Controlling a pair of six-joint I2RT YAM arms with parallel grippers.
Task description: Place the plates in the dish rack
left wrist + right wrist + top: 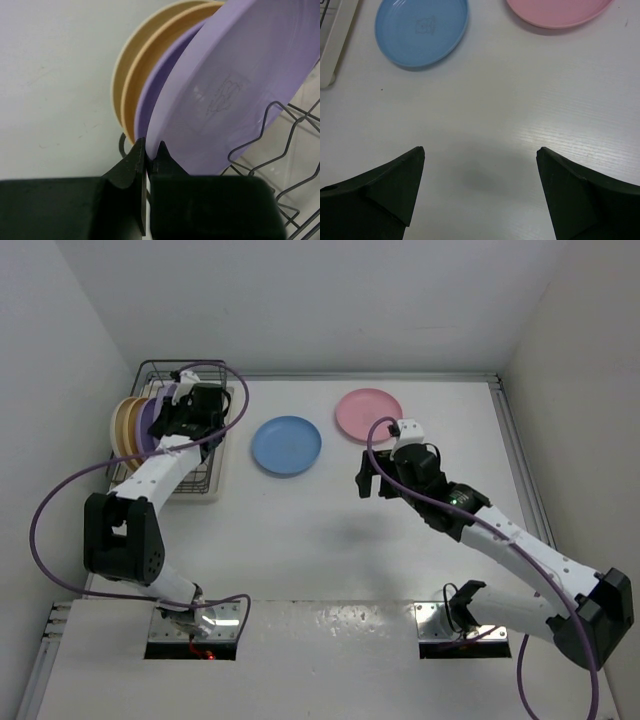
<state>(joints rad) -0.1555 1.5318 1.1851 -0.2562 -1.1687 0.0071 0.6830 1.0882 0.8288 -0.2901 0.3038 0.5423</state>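
The dish rack (205,455), dark wire on a cream tray, stands at the far left. Cream (121,65), orange-yellow (134,85) and purple (159,87) plates stand on edge in it. My left gripper (150,146) is shut on the lower rim of another purple plate (240,75), which leans tilted over the rack wires (280,145) beside the others. A blue plate (286,446) and a pink plate (368,415) lie flat on the table. My right gripper (370,482) hovers open near them, above bare table, and holds nothing (480,150).
White walls close in the table on the left, back and right. The rack's tray edge (331,50) shows at the left of the right wrist view, with the blue plate (420,30) and pink plate (557,10) ahead of the fingers.
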